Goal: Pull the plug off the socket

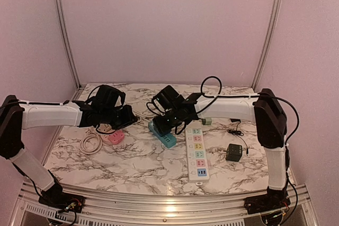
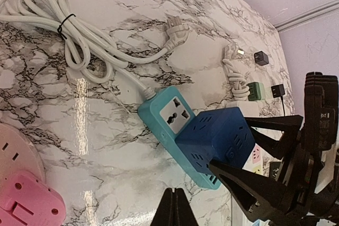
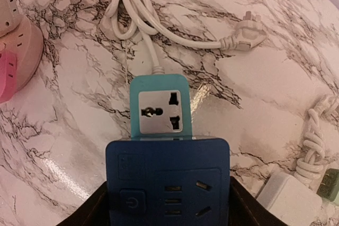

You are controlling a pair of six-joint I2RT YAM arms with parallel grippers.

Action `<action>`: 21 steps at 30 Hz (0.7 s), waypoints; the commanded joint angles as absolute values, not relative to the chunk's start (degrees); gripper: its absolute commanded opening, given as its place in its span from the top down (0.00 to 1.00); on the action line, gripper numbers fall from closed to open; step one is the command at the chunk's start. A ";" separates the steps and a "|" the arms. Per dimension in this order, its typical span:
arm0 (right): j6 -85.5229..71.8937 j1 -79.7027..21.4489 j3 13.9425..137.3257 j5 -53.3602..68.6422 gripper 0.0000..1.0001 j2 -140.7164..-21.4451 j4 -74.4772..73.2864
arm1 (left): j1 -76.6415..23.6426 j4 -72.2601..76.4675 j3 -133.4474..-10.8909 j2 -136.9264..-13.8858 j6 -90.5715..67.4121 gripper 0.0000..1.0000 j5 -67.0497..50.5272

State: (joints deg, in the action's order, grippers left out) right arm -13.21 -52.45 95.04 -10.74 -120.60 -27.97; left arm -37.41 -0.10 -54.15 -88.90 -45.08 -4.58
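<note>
The right arm rises from its base at the near right corner to a high elbow, then its white forearm runs leftward across the marble table (image 1: 132, 165), the wrist tipped down at mid-table. The right gripper (image 3: 168, 194) is clamped on the blue cube adapter (image 2: 220, 136) — one black finger pressed against each side face, as both wrist views show. The adapter sits plugged into one end of the teal power strip (image 3: 158, 81), which lies flat on the table; the strip's other universal outlet is bare beside it, and its white cable (image 2: 79, 46) trails off into a tied bundle ending in a loose white plug (image 2: 177, 27).

The left arm mirrors the pose — elbow up at the left edge, forearm reaching right. The left gripper (image 2: 175, 207) has its fingers pressed together on nothing, hanging near the pink socket block (image 2: 26, 199), just short of the teal strip.
</note>
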 commanded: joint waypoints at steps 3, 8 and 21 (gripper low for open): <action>-12.52 -53.05 97.64 -11.42 0.56 -122.52 -28.72 | -37.09 3.55 -55.17 -91.70 -46.41 1.00 -7.63; -12.99 -54.07 96.74 -11.13 0.79 -121.18 -29.25 | -37.05 5.09 -55.36 -93.23 -47.17 1.00 -8.68; -17.15 -60.20 89.91 -11.76 0.83 -116.23 -28.97 | -36.74 8.79 -56.76 -100.63 -47.41 1.00 -11.73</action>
